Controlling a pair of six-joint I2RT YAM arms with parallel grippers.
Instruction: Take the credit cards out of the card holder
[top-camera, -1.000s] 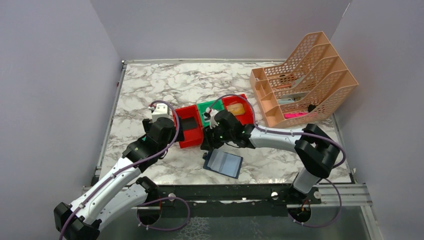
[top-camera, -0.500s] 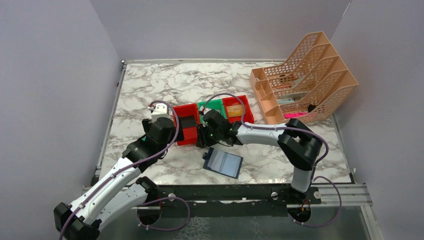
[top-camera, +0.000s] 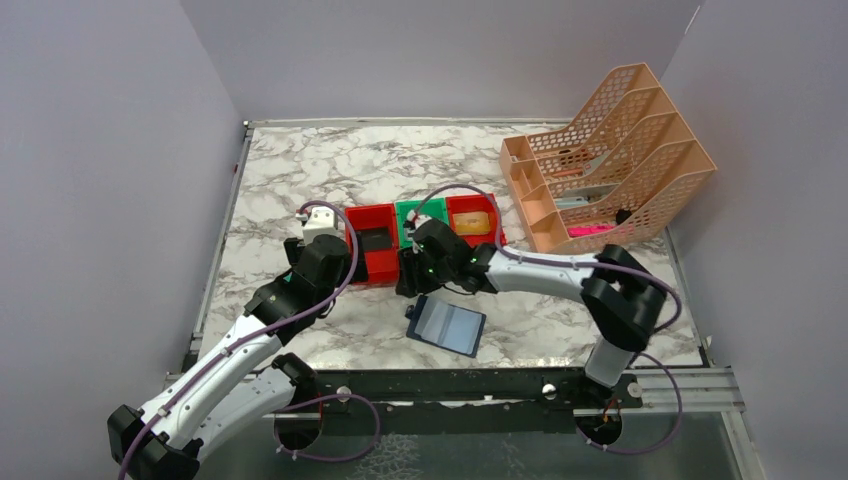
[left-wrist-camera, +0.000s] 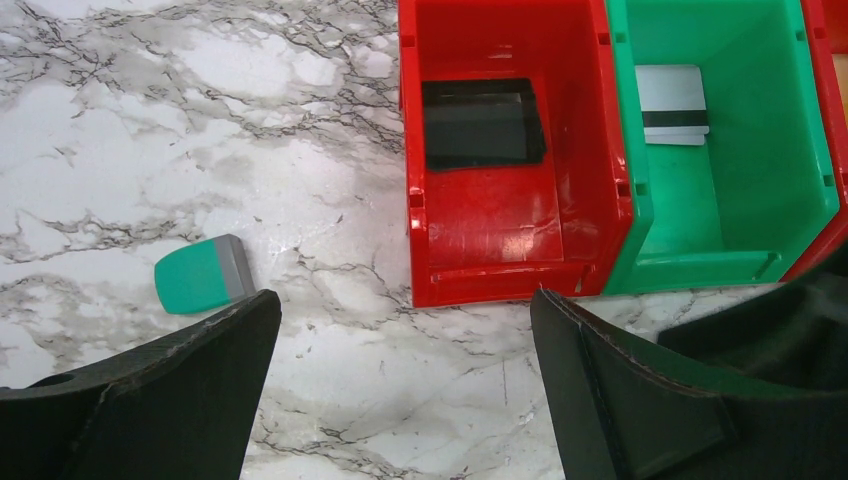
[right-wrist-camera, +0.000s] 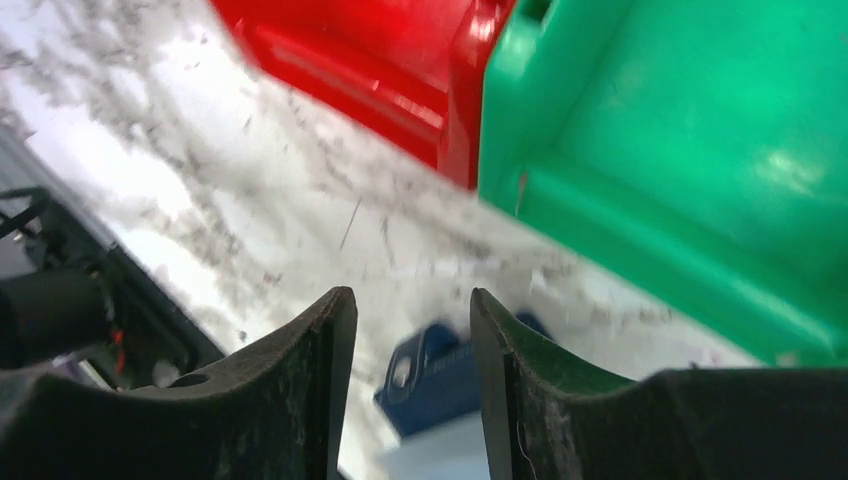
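L claw (left-wrist-camera: 405, 340) was spread wide; R claw (right-wrist-camera: 412, 310) part-spread, pinching nothing, beside card holder (top-camera: 447, 326), which lay open nr worktop's (top-camera: 300, 170) near edge. Black card (left-wrist-camera: 483, 123) lay in red bin (left-wrist-camera: 495, 225), silver card (left-wrist-camera: 672, 104) in green bin (left-wrist-camera: 720, 230).

Left arm (top-camera: 240, 345) reaches up from the lower left of the overhead frame, elbow bent, wrist just left of centre, and the left gripper (left-wrist-camera: 405, 300) stands spread wide, its dark fingers (left-wrist-camera: 180, 390) sitting in the bottom corners of the wrist view. Right arm (top-camera: 545, 272) sweeps in from the lower right, forearm stretched toward centre. The right gripper (right-wrist-camera: 410, 300) points downward, its fingers about half open.
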